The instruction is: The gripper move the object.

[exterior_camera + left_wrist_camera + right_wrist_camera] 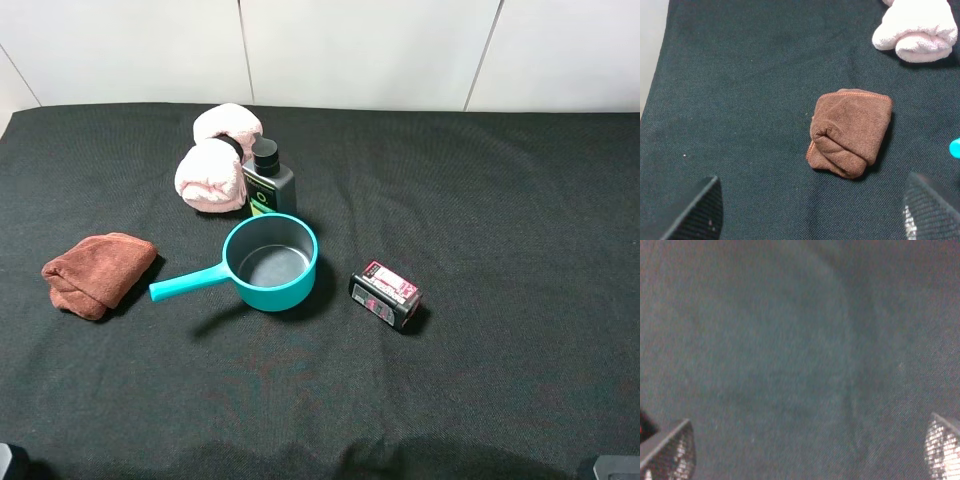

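Note:
The dark bottle (267, 178) with a black cap and lime-green label stands upright at the back of the black cloth, just behind the teal saucepan (271, 262) and touching the pink towel (215, 160). Both arms are almost out of the exterior high view, only slivers at its bottom corners. In the left wrist view my left gripper (812, 212) is open and empty, its fingertips (700, 210) wide apart over bare cloth near the brown cloth (850, 132). In the right wrist view my right gripper (810, 450) is open and empty over bare cloth.
A folded brown cloth (95, 272) lies at the left. A black-and-pink box (386, 294) lies right of the saucepan, whose handle (188, 283) points left. The pink towel also shows in the left wrist view (917, 30). A white wall (350, 50) stands behind the table.

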`<state>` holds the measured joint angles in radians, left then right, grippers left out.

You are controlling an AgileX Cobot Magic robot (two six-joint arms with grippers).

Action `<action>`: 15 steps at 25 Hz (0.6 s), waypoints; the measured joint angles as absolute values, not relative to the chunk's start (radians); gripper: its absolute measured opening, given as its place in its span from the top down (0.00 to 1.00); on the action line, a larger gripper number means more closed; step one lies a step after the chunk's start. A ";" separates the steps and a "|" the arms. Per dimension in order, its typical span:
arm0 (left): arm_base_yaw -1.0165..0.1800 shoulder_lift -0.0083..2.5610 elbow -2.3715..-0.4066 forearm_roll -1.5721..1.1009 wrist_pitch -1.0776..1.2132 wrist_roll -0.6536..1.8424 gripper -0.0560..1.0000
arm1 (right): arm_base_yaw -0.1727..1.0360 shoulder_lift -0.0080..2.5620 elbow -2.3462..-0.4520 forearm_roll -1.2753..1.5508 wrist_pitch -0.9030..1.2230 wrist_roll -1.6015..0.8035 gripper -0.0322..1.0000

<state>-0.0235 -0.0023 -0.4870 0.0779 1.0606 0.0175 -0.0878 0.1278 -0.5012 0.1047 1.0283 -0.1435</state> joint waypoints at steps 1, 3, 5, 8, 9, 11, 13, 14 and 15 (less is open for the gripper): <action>-0.024 -0.002 -0.487 0.078 1.061 0.018 0.22 | -0.088 0.105 -0.501 0.100 1.028 -0.138 0.30; -0.024 -0.002 -0.487 0.078 1.061 0.018 0.22 | -0.088 0.070 -0.501 0.096 1.027 -0.134 0.30; -0.024 -0.002 -0.487 0.078 1.061 0.018 0.22 | -0.088 0.047 -0.501 0.094 1.027 -0.131 0.30; -0.024 -0.002 -0.487 0.078 1.061 0.018 0.22 | -0.088 0.024 -0.501 0.076 1.027 -0.106 0.30; -0.024 -0.002 -0.487 0.078 1.061 0.018 0.22 | -0.088 0.019 -0.501 0.070 1.027 -0.099 0.30; -0.024 -0.002 -0.487 0.078 1.061 0.018 0.22 | -0.088 0.002 -0.500 0.057 1.027 -0.087 0.30; -0.024 -0.002 -0.487 0.078 1.061 0.018 0.22 | -0.088 -0.004 -0.500 0.050 1.027 -0.084 0.30; -0.024 -0.002 -0.487 0.078 1.061 0.018 0.22 | -0.088 -0.005 -0.500 0.046 1.027 -0.082 0.30; -0.024 -0.002 -0.487 0.078 1.061 0.018 0.22 | -0.088 -0.006 -0.500 0.045 1.027 -0.081 0.30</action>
<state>-0.0235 -0.0023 -0.4870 0.0779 1.0606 0.0175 -0.0878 -0.0061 -0.5005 0.0453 1.0272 -0.0806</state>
